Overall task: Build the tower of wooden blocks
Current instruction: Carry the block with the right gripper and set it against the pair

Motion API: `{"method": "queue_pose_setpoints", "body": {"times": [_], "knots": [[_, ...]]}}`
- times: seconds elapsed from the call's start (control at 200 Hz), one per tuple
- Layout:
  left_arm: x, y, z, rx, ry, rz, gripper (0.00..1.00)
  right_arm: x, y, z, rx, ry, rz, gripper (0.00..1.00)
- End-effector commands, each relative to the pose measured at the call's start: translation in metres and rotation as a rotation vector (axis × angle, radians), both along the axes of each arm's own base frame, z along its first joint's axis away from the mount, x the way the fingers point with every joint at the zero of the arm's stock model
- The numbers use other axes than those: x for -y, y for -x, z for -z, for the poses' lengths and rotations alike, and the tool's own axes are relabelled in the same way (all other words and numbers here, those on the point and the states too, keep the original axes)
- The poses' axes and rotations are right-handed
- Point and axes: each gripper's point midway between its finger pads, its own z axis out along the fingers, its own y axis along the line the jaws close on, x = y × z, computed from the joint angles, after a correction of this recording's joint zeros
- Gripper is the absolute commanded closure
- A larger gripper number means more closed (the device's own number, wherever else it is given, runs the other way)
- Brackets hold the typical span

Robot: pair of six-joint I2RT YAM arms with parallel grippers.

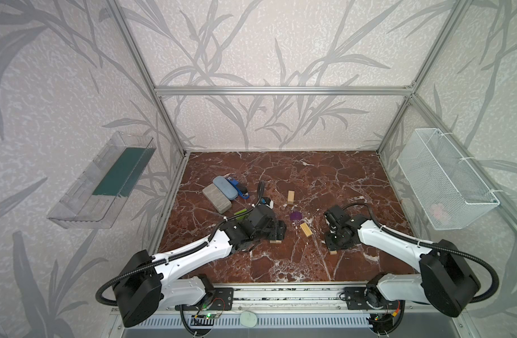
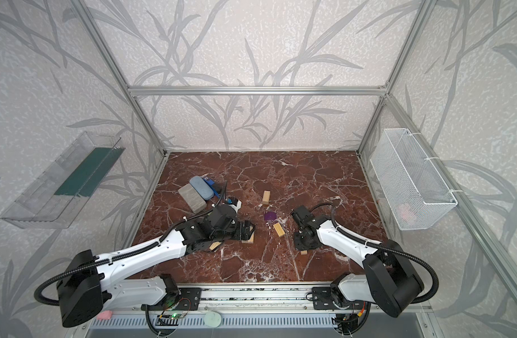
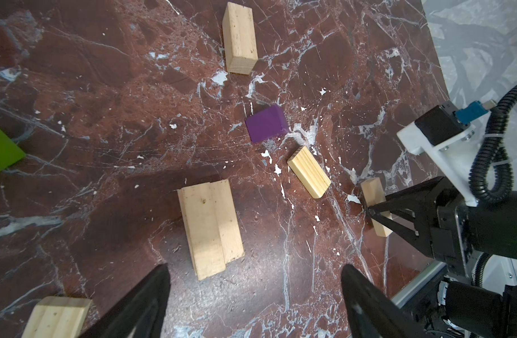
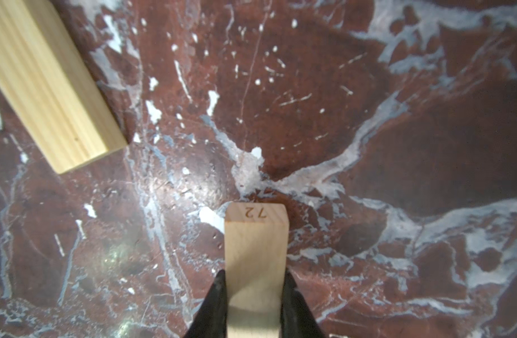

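My right claw (image 4: pixel 255 282) pinches a wood block (image 4: pixel 256 240) toward the table's (image 1: pixel 339 175) front edge. My left claw (image 3: pixel 255 267) hangs wide apart, holding nothing, by two blocks (image 3: pixel 210 228) lying side by side.

Soft even light, warped edges, blurry close-up

A robotics lab test cell: an aluminium extrusion frame (image 1: pixel 280 90) boxes in a small red marble-patterned surface (image 1: pixel 310 263), with leaf-print wallpaper (image 1: pixel 280 44) on the panels. The left arm (image 1: pixel 193 251) and right arm (image 1: pixel 392 237) are mounted on a slotted rail (image 1: pixel 286 292) along the front, above bare wiring and a lit circuit board (image 1: pixel 206 314). A clear plastic bin (image 1: pixel 84 202) and a wire basket (image 1: pixel 444 178) hang on the side walls.
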Motion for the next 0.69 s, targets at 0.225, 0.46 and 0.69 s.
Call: {"method": "queue_pose_setpoints", "body": {"times": [0.225,0.46,0.69], "knots": [[-0.039,0.003,0.0,0.044,-0.05,-0.097,0.11,-0.047,-0.005,-0.036,0.042,-0.059,-0.039,0.75],[-0.067,0.009,0.008,0.032,-0.12,-0.153,0.11,-0.113,-0.012,-0.044,0.062,-0.135,-0.085,0.75],[-0.09,0.013,0.015,0.02,-0.171,-0.204,0.11,-0.164,-0.022,-0.041,0.06,-0.185,-0.1,0.76]]}}
